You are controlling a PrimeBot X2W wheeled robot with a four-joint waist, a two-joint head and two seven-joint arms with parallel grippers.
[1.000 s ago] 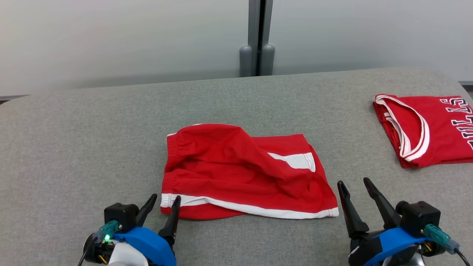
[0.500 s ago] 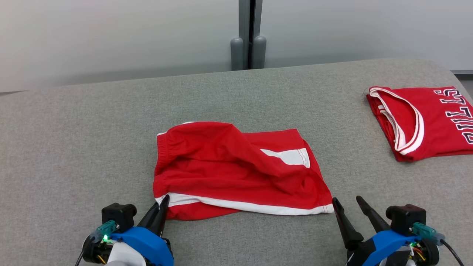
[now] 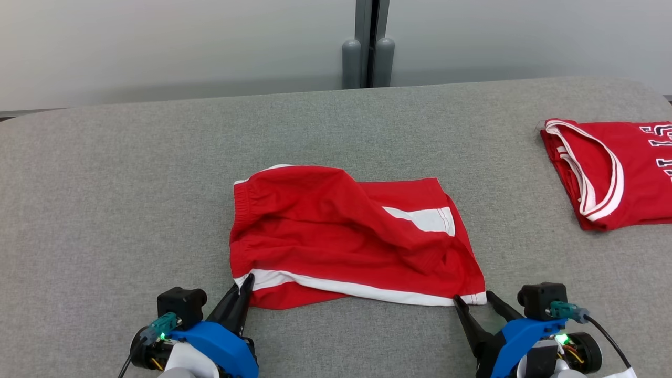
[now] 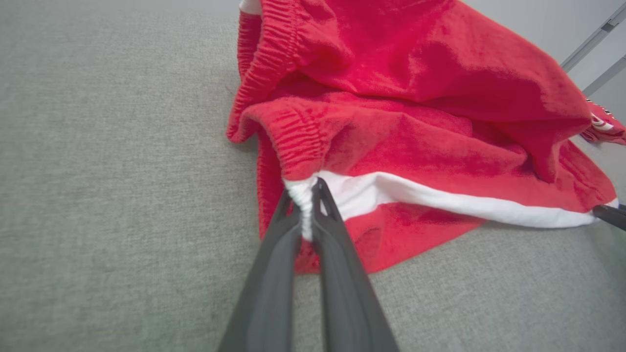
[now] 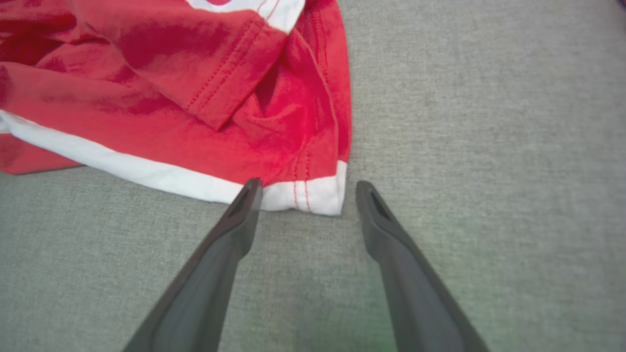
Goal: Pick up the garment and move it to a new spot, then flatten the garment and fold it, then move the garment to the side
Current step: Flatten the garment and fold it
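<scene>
Our left gripper (image 3: 242, 286) is clamped on the near-left corner of the red shorts (image 3: 341, 236), at the white stripe. The right gripper (image 3: 474, 298) is spread wide around the near-right hem corner, gripping nothing. The shorts lie rumpled mid-table (image 3: 131, 184), so we judge this is pickup: relocating, flattening, folding and the side move all remain.

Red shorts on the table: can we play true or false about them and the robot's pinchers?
1. The left gripper is shut on a white-striped corner of the shorts. True.
2. The right gripper is shut on the shorts too. False: its jaws stand open around the other corner.
3. A red jersey lies on the grey table, to the right. True.
4. The shorts lie smooth and flat. False: they are rumpled, with cloth folded over.
5. The jersey touches the shorts. False: bare table lies between them.
</scene>
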